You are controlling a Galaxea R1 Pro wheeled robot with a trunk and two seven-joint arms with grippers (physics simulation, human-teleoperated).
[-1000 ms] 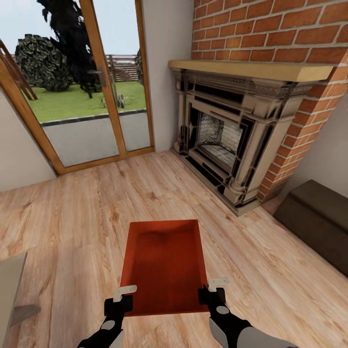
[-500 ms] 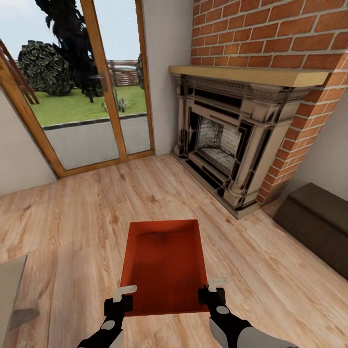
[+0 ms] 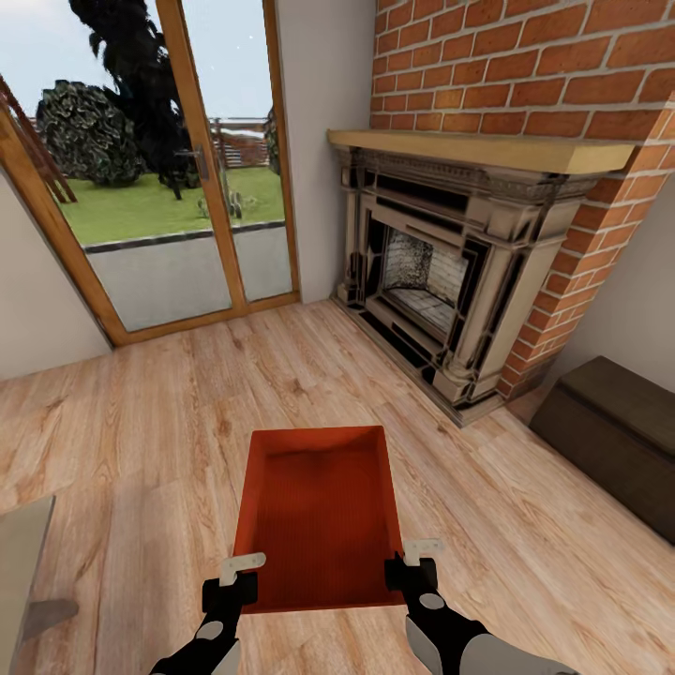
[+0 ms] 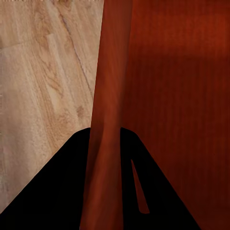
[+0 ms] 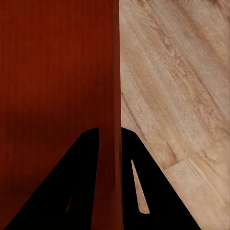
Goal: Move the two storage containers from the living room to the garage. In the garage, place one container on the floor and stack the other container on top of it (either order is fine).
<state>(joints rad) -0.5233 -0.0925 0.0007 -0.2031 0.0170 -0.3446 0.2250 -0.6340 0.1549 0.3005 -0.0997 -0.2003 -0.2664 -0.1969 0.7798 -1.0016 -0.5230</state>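
Observation:
I am in the living room, over light wood planks. One orange-red open-topped storage container (image 3: 319,516) hangs in front of me above the planks, its long side pointing away. My left gripper (image 3: 239,574) is shut on its left wall near the close end, and my right gripper (image 3: 412,561) is shut on its right wall. In the left wrist view the container wall (image 4: 108,96) runs between the fingers of the left gripper (image 4: 104,134). The right wrist view shows the other wall (image 5: 116,86) pinched in the right gripper (image 5: 109,132). The garage is out of view.
A brick fireplace (image 3: 441,272) stands ahead on the right, with wood-framed glass doors (image 3: 178,187) ahead on the left. A dark brown chest (image 3: 619,431) sits by the right wall. A pale furniture corner (image 3: 19,553) juts in at the near left. Open planks lie between.
The whole view has shifted slightly, so the camera moved. The container stays gripped the same way between both grippers.

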